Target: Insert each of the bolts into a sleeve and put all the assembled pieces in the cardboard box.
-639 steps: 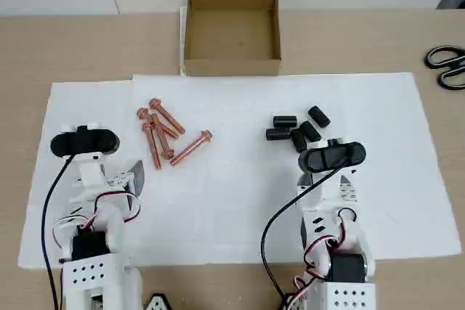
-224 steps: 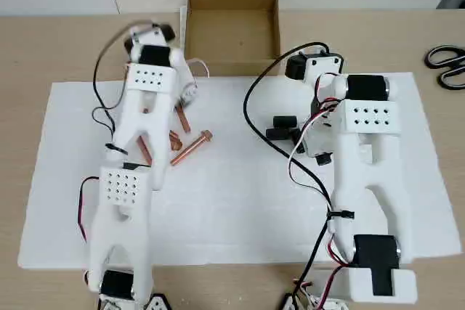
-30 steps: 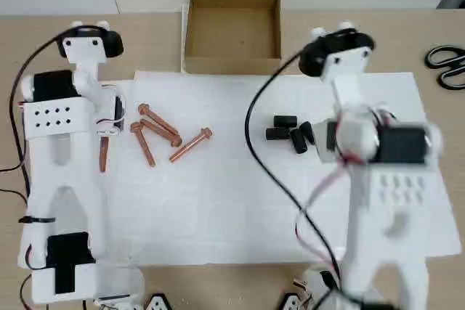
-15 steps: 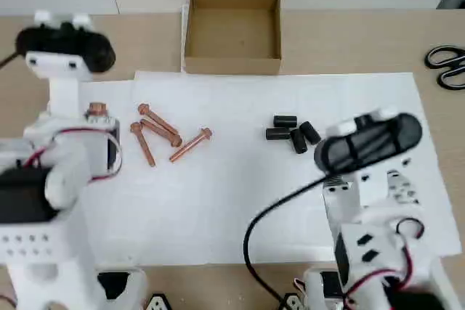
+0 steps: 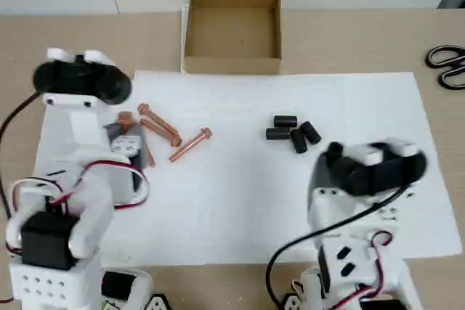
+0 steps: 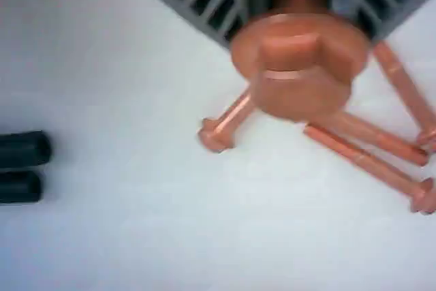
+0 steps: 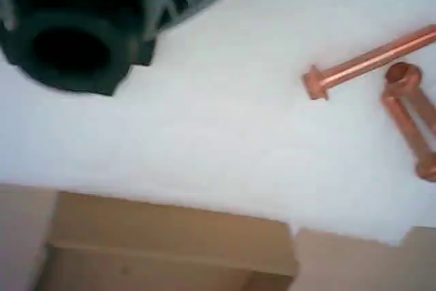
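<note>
With bolt [image 6: 300, 66] clamped in L gripper [image 5: 129, 143] and sleeve [image 7: 71, 52] clamped in R gripper [image 7: 88, 5], judged at insertion step: next, align shank w/ bore, then push home.

The left gripper [image 5: 126, 127] held a copper bolt [image 5: 126, 117] between its fingers [image 5: 122, 140], with loose bolts [image 5: 190, 144] lying on the white sheet [image 5: 240, 194] just beside those fingers, black sleeves [image 5: 285, 120] well apart from them, and the cardboard box [image 5: 232, 65] farther off.
</note>
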